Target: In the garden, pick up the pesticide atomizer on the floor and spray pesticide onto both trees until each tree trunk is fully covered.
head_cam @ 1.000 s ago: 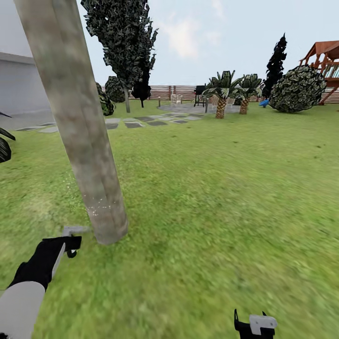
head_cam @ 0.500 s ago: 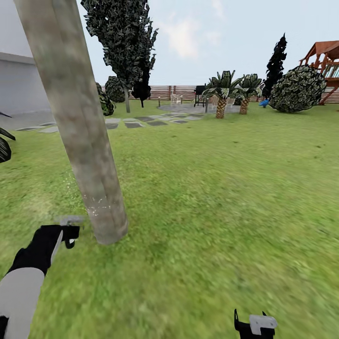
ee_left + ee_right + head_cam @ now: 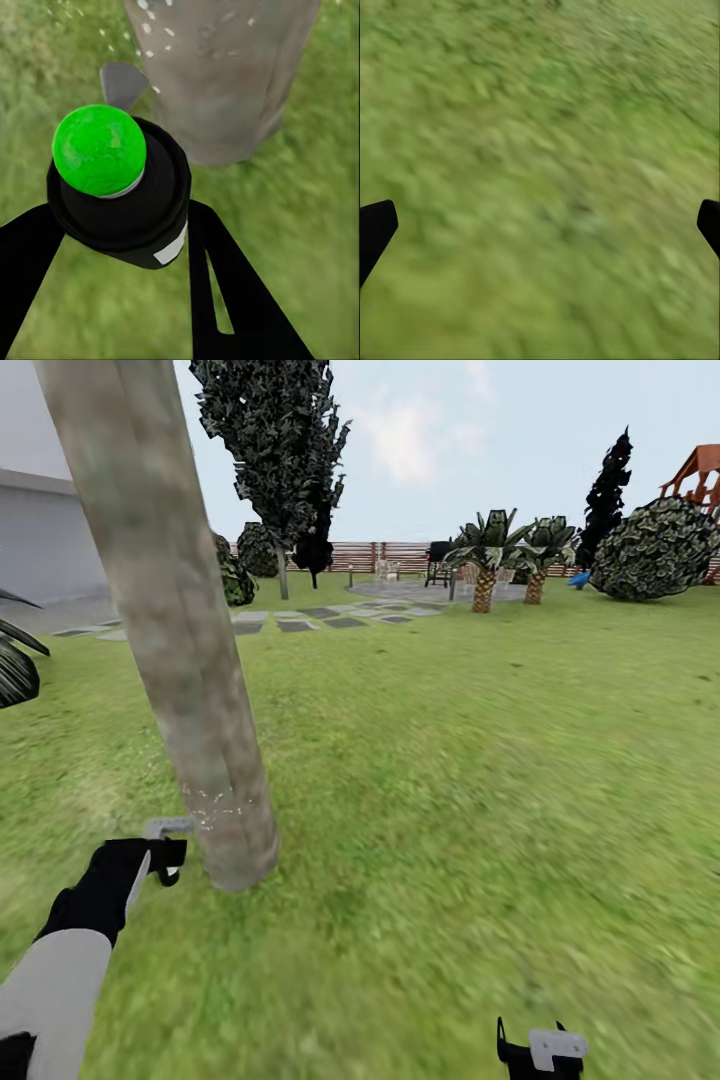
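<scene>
Now | left jaws (image 3: 120,247) clamp pesticide atomizer (image 3: 120,191) beside tree trunk (image 3: 180,630) | right jaws (image 3: 540,225) spread, empty

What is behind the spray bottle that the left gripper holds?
Behind the spray bottle, held between the left gripper's fingers, stands the tree trunk, with white specks low on its bark, and lawn around its base. The trunk's far side is hidden.

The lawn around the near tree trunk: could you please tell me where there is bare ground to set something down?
Open grass runs from the near tree trunk across to the right end effector, and back towards the stepping stones. It is crowded at the trunk's base, where the left end effector holds the pesticide atomizer close to the bark.
</scene>
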Tool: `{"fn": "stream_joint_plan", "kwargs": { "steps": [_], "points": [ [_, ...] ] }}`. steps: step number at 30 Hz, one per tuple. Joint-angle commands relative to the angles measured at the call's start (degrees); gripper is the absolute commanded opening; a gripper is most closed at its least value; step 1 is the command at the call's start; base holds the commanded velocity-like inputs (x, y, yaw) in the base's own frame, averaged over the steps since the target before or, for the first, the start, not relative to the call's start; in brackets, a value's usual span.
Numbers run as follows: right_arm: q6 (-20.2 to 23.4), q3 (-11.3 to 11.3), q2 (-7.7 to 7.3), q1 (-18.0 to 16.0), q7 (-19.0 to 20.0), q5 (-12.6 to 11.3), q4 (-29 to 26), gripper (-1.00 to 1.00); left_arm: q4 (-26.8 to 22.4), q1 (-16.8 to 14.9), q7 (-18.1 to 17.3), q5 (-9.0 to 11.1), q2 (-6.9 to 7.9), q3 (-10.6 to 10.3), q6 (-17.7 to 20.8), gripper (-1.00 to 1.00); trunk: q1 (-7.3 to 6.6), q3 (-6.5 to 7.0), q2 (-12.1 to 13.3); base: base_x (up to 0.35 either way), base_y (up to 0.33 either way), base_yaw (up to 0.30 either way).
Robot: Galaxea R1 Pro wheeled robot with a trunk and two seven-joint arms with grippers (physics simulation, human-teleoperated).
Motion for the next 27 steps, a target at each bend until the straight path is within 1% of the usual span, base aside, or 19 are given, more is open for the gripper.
{"fn": "stream_joint_plan", "kwargs": {
  "steps": [1,2,3,4,5,6,7,9,10,11,12,13,14,16,17,20,24,25,27],
  "points": [
    [0.0,0.01,0.0,0.0,0.0,0.0,0.0,1.0,-0.06,-0.11,0.01,-0.37,-0.9,-1.45,0.23,-1.0,0.0,0.0,0.0,0.136,0.0,0.001],
    [0.0,0.01,0.0,0.0,0.0,0.0,0.0,1.0,-0.46,-0.22,0.04,-0.39,-1.2,-3.89,0.42,-1.0,0.0,0.0,0.0,0.056,0.0,0.0],
    [0.0,0.01,0.0,0.0,0.0,0.0,0.0,1.0,-1.75,-0.21,0.05,-0.39,-1.3,-5.51,0.6,-1.0,0.0,0.0,0.0,0.029,0.0,0.0],
    [0.0,0.01,0.0,0.0,0.0,0.0,0.0,1.0,-3.95,-0.09,0.03,-0.38,-1.34,-6.41,0.78,-1.0,0.0,0.0,0.0,0.015,0.0,0.0],
    [0.0,0.01,0.0,0.0,0.0,0.0,0.0,1.0,-5.72,-0.15,-0.01,-0.25,-1.24,-6.72,1.09,-1.0,0.0,0.0,0.0,0.007,0.0,0.0],
    [0.0,0.01,0.0,0.0,0.0,0.0,0.0,1.0,-7.75,-0.41,-0.54,0.15,0.66,-5.35,4.8,-1.0,0.0,0.0,0.0,0.0,0.0,0.0],
    [0.0,0.01,0.0,0.0,0.0,0.0,0.0,1.0,-7.9,-0.41,-0.67,0.29,2.13,-4.22,5.33,-1.0,0.0,0.0,0.0,0.0,0.0,0.0],
    [0.0,0.01,0.0,0.0,0.0,0.0,0.0,1.0,-8.44,-0.3,-0.7,0.29,2.92,-3.92,5.68,-1.0,0.0,0.0,0.0,0.0,0.0,0.0],
    [0.0,0.01,0.0,0.0,0.0,0.0,0.0,1.0,-9.36,-0.11,-0.7,0.22,2.83,-3.97,5.87,-1.0,0.0,0.0,0.0,0.0,0.0,0.0],
    [0.0,0.01,0.0,0.0,0.0,0.0,0.0,1.0,-10.69,-0.02,-0.74,0.28,2.41,-3.98,6.09,-1.0,0.0,0.0,0.0,0.0,0.0,0.0],
    [0.0,0.01,0.0,0.0,0.0,0.0,0.0,1.0,-12.0,-0.03,-0.76,0.3,1.31,-4.41,6.47,-1.0,0.0,0.0,0.0,0.0,0.0,0.009],
    [0.0,0.01,0.0,0.0,0.0,0.0,0.0,1.0,-12.88,-0.1,-0.77,0.23,0.33,-5.19,7.15,-1.0,0.0,0.0,0.0,0.0,0.0,0.087],
    [0.0,0.01,0.0,0.0,0.0,0.0,0.0,1.0,-13.44,-0.18,-0.78,0.21,-0.17,-5.74,7.8,-1.0,0.0,0.0,0.0,0.0,0.0,0.148],
    [0.0,0.01,0.0,0.0,0.0,0.0,0.0,1.0,-15.41,-0.35,-0.78,0.28,-0.93,-7.04,10.71,-1.0,0.0,0.0,0.0,0.0,0.0,0.231],
    [0.0,0.01,0.0,0.0,0.0,0.0,0.0,1.0,-16.39,-0.38,-0.78,0.3,-0.99,-7.29,11.77,-1.0,0.0,0.0,0.0,0.0,0.0,0.262],
    [0.0,0.01,0.0,0.0,0.0,0.0,0.0,1.0,-16.99,-0.07,-0.84,0.32,-0.56,-7.39,12.4,-1.0,0.0,0.0,0.0,0.0,0.0,0.109],
    [0.0,0.01,0.0,0.0,0.0,0.0,0.0,1.0,-17.04,0.28,-0.95,0.35,1.37,-6.95,12.55,-1.0,0.0,0.0,0.0,0.0,0.0,0.011],
    [0.0,0.01,-0.04,0.0,0.0,0.0,0.0,1.0,-17.08,0.38,-0.95,0.38,1.59,-7.0,12.57,-1.0,0.0,0.0,0.0,0.0,0.0,0.001],
    [0.0,0.01,-0.04,0.0,0.0,0.0,0.0,1.0,-17.39,0.4,-0.91,0.39,1.32,-6.99,12.57,-1.0,0.0,0.0,0.0,0.0,-0.031,0.0]
  ]
}}
